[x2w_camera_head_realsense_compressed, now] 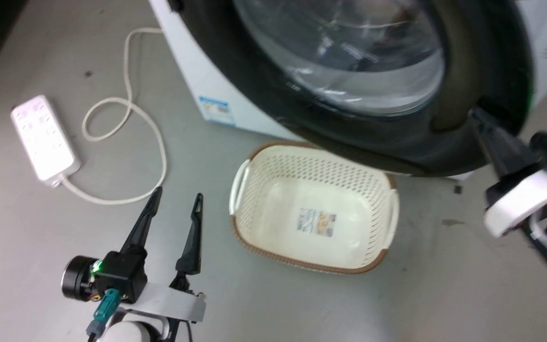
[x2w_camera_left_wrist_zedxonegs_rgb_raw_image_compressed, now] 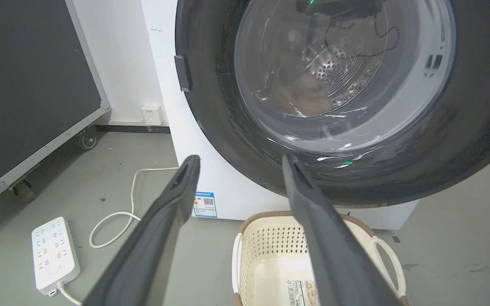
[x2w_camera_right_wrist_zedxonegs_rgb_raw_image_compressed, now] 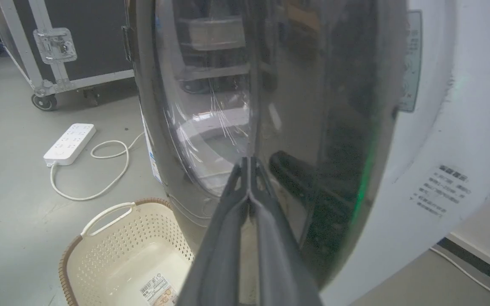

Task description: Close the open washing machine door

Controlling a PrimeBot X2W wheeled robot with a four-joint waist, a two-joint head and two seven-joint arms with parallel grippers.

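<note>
The right gripper (x2w_camera_right_wrist_zedxonegs_rgb_raw_image_compressed: 249, 165) has its two fingers pressed together with nothing between them, and their tips rest against the outer face of the washing machine door (x2w_camera_head_realsense_compressed: 235, 71), low on its free side where the glass bowl meets the black rim. The left gripper (x2w_camera_head_realsense_compressed: 178, 193) hangs over the floor well apart from the door, fingers spread wide and empty. The door stands almost flat to the front of the washing machine (x2w_camera_head_realsense_compressed: 193, 71), drum holes showing through its glass in the left wrist view. By my reading the swing is mostly done. What is left is the last firm push to latch it, and I cannot tell whether a gap remains at the rim. The cream laundry basket (x2w_camera_head_realsense_compressed: 273, 166) sits on the floor just under the door's lower edge.
</note>
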